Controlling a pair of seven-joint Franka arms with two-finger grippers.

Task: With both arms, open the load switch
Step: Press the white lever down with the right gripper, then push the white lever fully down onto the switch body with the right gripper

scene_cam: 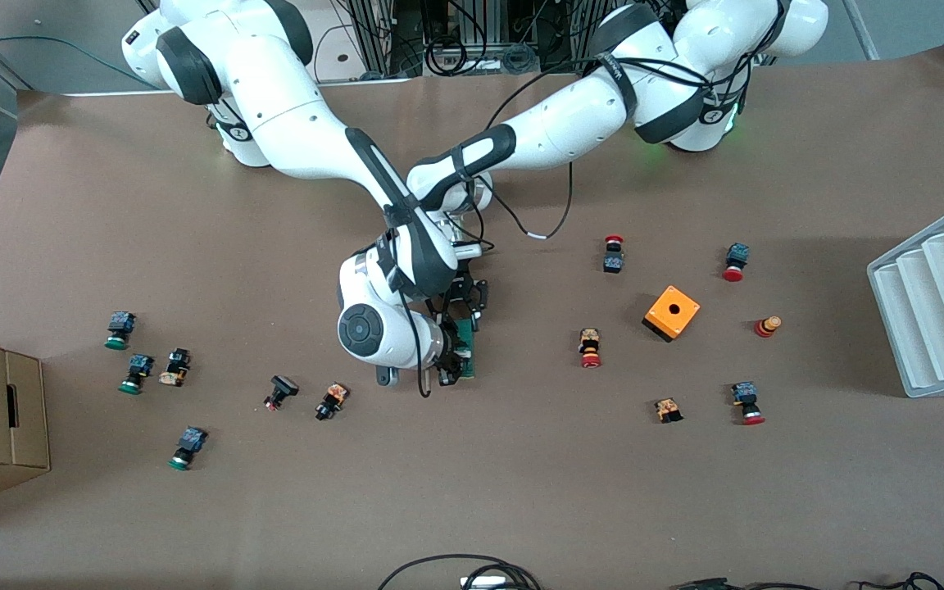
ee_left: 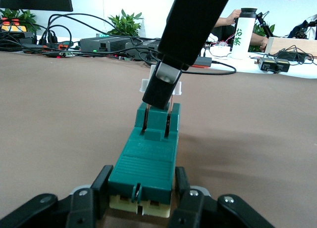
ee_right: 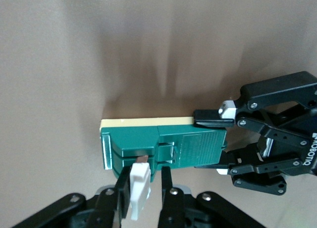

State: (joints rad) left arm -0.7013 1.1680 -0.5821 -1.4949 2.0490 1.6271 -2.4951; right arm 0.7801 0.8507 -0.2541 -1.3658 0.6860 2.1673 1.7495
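Switch [ee_left: 148, 154] lies mid-table, among scattered buttons [scene_cam: 590, 347]. Our left gripper [ee_left: 142, 194] is clamped on one end; our right gripper [ee_right: 148, 188] is open around the white lever [ee_right: 139, 191] at the other. We judge it light, rigid plastic, the small lever probably fragile.

Load switch [scene_cam: 466, 348] between both grippers.

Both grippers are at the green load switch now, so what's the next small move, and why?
Probably the right gripper should close on the white end piece of the load switch: it is still open around that piece, while the left gripper clamps the block's end and can brace it on the table.
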